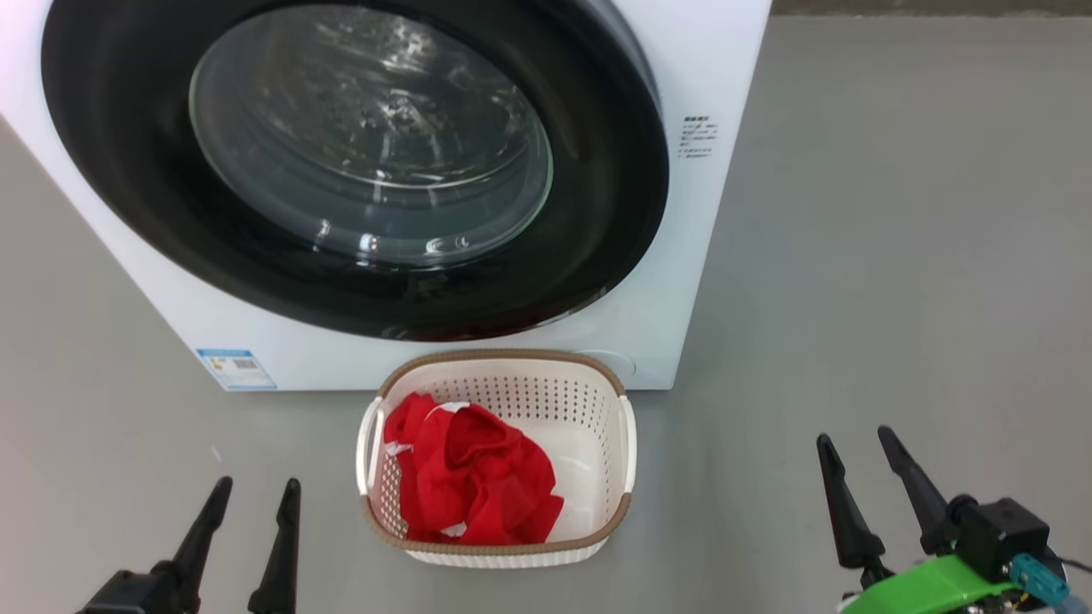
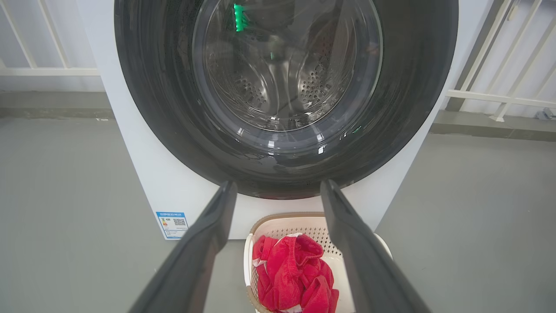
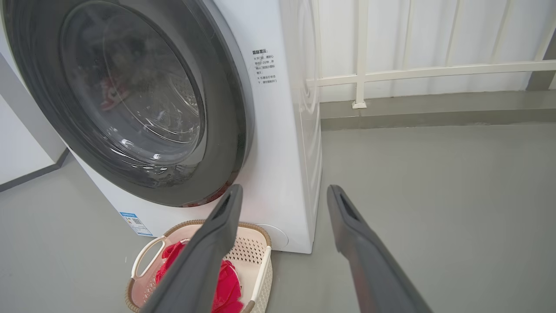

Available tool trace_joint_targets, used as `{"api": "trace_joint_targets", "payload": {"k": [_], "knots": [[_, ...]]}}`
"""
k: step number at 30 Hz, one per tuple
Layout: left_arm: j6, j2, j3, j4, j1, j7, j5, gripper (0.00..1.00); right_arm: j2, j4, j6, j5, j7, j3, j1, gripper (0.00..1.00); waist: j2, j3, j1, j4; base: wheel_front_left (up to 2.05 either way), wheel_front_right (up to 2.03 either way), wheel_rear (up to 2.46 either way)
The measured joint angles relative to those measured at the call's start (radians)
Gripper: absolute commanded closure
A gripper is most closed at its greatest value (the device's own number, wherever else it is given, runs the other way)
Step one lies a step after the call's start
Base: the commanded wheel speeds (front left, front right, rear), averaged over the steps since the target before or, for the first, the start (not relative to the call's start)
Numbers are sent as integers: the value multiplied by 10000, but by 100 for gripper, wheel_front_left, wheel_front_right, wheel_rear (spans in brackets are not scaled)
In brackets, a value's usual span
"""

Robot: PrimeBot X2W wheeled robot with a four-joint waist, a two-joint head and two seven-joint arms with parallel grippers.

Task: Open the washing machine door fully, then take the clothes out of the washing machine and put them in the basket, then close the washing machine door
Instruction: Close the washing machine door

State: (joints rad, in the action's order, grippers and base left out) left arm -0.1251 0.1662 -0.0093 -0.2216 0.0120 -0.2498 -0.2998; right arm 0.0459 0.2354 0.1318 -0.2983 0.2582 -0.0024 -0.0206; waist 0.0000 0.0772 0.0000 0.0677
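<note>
The large round washing machine door with glossy black rim and bulging glass centre (image 1: 358,170) looks shut against the big white front-loading washing machine (image 1: 708,68). Whether it has latched I cannot tell, and if not, it could swing back out. The bright red clothes (image 1: 473,477) lie in the left half of the small cream perforated basket (image 1: 499,356), just in front on the floor. The left claw (image 1: 258,483) and right claw (image 1: 854,436) hover nearer, spread wide, holding and touching nothing.

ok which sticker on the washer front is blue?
The lower-left sticker, beside the basket. The other label, right of the door, is plain dark print.
</note>
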Motion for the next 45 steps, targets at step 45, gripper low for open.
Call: {"api": "trace_joint_targets", "payload": {"k": [45], "knots": [[0, -2, 203, 249, -910, 0, 169, 0, -82, -533, 0, 0, 0, -516, -1429, 0, 0, -638, 0, -440, 0, 0, 0]]}}
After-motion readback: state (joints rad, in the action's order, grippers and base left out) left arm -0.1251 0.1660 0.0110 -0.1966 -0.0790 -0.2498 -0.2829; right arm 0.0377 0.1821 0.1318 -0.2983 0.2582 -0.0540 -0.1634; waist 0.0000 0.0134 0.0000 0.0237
